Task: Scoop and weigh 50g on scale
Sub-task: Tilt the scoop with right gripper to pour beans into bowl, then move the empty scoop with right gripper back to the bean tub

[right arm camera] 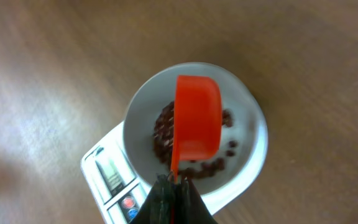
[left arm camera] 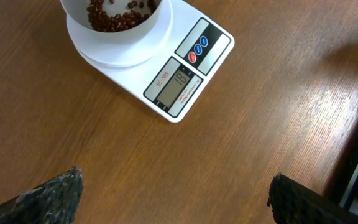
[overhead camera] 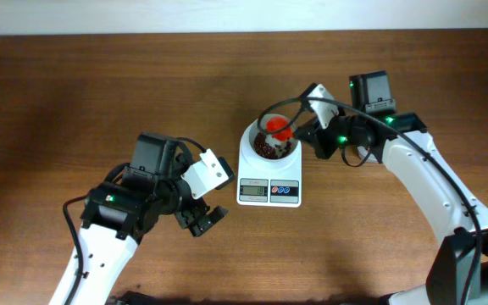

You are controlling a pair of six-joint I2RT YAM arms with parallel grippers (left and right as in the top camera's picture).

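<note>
1. Right gripper [right arm camera: 173, 185], jaws clamped on a red scoop [right arm camera: 197, 121], tips it above the scale [overhead camera: 268, 188], whose bowl [right arm camera: 248, 117] holds the beans [overhead camera: 267, 149].
2. Left gripper [overhead camera: 202, 219], jaws apart, hovers beside the scale.
3. Risk: tipping too fast could overshoot the weight.

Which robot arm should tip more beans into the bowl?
Right, probably: the right end effector is shut on the red scoop, held over the bowl of beans. The left end effector is open and empty, beside the scale.
</note>
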